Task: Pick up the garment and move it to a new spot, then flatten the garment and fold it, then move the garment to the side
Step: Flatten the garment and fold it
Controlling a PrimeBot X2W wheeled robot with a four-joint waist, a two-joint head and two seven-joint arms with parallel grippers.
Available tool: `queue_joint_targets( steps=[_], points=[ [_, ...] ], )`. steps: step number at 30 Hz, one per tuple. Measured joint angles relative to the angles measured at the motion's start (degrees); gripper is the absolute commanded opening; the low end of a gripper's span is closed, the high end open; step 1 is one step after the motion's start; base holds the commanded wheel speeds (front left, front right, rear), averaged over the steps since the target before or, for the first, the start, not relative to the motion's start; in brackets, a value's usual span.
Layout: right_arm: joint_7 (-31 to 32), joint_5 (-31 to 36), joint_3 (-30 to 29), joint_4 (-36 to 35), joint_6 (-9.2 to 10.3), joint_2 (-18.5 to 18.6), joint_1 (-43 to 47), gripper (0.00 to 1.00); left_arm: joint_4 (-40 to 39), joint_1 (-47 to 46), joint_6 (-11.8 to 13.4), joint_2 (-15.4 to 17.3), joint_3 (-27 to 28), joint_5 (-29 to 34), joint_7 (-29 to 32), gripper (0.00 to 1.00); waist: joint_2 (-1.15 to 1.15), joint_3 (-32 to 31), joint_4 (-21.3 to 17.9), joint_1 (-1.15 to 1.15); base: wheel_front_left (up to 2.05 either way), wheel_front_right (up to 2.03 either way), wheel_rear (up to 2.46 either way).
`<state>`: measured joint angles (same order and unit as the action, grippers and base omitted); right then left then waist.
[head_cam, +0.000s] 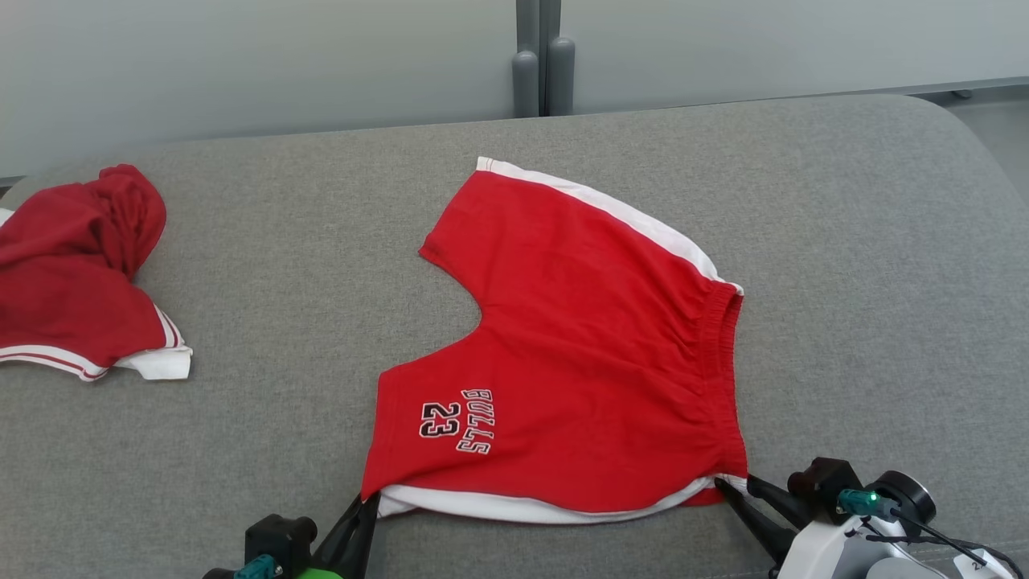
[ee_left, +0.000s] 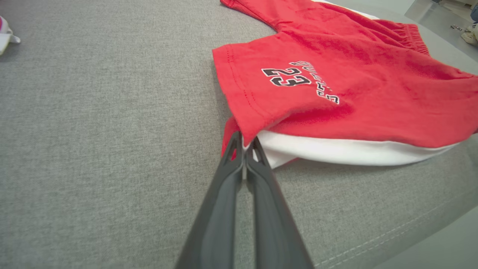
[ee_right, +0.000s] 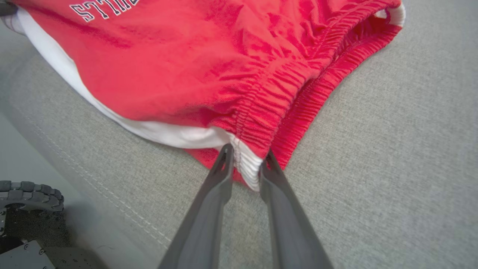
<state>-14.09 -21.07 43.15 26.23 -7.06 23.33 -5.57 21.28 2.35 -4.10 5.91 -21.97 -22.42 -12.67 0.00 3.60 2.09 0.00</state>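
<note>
The garment, red shorts (head_cam: 579, 338) with white side stripes and a "BULLS 23" print, lies spread flat on the grey padded surface (head_cam: 241, 241), waistband to the right. My left gripper (head_cam: 366, 503) is shut on the near corner of the leg hem, and the left wrist view shows its fingertips (ee_left: 244, 144) pinching the red and white layers of the shorts (ee_left: 336, 93). My right gripper (head_cam: 727, 486) is closing on the near end of the waistband. In the right wrist view the elastic edge of the shorts (ee_right: 209, 67) sits between its fingers (ee_right: 246, 157).
A second red garment (head_cam: 72, 273) with white trim lies crumpled at the far left. A grey wall and two posts (head_cam: 543, 64) stand behind the surface. The surface's front edge runs just below both grippers, with the robot's base (ee_right: 30, 194) below it.
</note>
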Motion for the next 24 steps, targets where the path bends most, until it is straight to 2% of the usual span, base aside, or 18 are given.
queue_joint_targets(
  steps=[1, 14, 24],
  points=[
    [0.0, -0.3, 0.0, 0.0, 0.0, -0.1, -0.2, 0.0, -0.1, 0.0, 0.0, 0.0, 0.2, 0.0, 0.0, 0.0, 0.0, 0.0, 0.0, 0.0, 0.0, 0.0, 0.0],
    [-0.1, -5.3, -1.8, -1.1, -0.08, -0.3, -0.3, 0.0, -5.2, 0.2, 0.0, -1.2, 4.5, -4.1, -1.1, 0.0, 0.0, -1.2, -0.6, 0.0, 0.0, 0.0, 0.0],
    [-0.2, -7.8, -5.4, -3.7, -0.08, 0.6, 0.4, 0.0, -10.9, 2.9, 0.0, -1.3, 3.6, -3.7, -1.3, 0.0, 0.0, -3.2, 0.2, 0.0, 0.0, 0.0, 0.0]
  ],
)
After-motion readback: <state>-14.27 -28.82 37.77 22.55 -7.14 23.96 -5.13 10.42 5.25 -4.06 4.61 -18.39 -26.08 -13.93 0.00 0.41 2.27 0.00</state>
